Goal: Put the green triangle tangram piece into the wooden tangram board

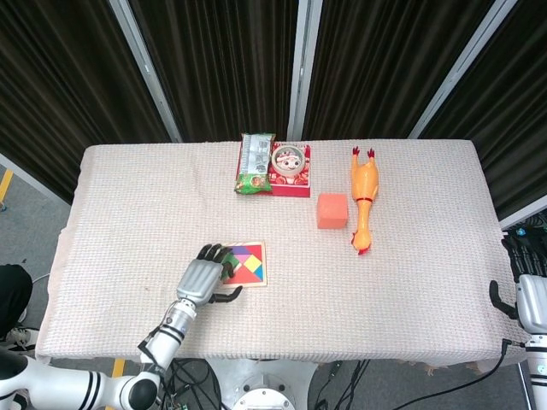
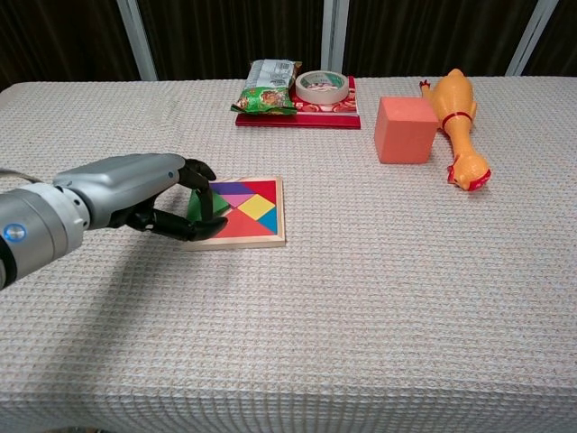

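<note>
Left hand (image 2: 153, 203) pinches the green triangle (image 2: 206, 206) at the wooden tangram board's (image 2: 261, 236) left edge.

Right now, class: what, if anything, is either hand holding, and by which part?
The left hand holds the green triangle tangram piece by its left end, over the wooden tangram board's left side. The right hand holds nothing.

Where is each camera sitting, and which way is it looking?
Head view: high above, looking steeply down on the whole table; shows the left hand and arm, and the right hand at the edge.
Chest view: low at the table's near edge, looking across it toward the curtains; shows only the left hand.
Both show the left hand at the wooden tangram board, with the green triangle.
</note>
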Controlling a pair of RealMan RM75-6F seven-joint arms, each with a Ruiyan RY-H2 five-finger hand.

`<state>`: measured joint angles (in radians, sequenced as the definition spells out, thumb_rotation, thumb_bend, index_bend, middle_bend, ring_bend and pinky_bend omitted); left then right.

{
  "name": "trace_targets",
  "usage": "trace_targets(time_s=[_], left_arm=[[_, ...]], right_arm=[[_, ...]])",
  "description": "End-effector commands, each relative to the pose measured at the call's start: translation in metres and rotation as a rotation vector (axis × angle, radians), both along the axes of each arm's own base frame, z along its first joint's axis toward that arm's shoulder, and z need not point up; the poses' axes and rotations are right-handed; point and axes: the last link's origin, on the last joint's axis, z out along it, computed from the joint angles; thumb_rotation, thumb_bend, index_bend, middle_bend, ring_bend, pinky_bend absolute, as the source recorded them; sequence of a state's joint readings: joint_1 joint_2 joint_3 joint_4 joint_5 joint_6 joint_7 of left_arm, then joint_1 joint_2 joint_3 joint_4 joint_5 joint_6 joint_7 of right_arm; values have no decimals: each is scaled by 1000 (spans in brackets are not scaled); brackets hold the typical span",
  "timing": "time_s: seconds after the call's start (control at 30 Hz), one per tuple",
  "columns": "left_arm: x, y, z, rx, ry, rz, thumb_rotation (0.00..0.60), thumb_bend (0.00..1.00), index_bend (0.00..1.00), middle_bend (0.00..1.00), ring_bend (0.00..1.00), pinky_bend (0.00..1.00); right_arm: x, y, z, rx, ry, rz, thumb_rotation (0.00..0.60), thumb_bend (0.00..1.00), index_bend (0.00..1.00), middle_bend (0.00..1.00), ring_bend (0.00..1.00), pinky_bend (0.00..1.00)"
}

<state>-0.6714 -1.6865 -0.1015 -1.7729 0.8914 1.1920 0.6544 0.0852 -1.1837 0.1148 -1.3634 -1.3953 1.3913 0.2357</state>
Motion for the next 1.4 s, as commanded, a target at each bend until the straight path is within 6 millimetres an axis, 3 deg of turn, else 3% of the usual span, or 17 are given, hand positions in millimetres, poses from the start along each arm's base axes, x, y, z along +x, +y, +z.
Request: trace_targets(time_s=[0.03,0.53,1.4], left_arm=[[6,0,6,18,-26,-20,254,303,431,78,0,0],[-13,31,16,129,40,56,252,308,367,78,0,0],[-12,31,1,76,41,83,252,310,390,78,0,0]], right_arm=[[0,0,0,0,0,0,600,435,0,0,0,0],[-1,1,1,-1,-3,-1,600,434,0,0,0,0],[-2,0,2,-2,-6,0,600,434,0,0,0,0]])
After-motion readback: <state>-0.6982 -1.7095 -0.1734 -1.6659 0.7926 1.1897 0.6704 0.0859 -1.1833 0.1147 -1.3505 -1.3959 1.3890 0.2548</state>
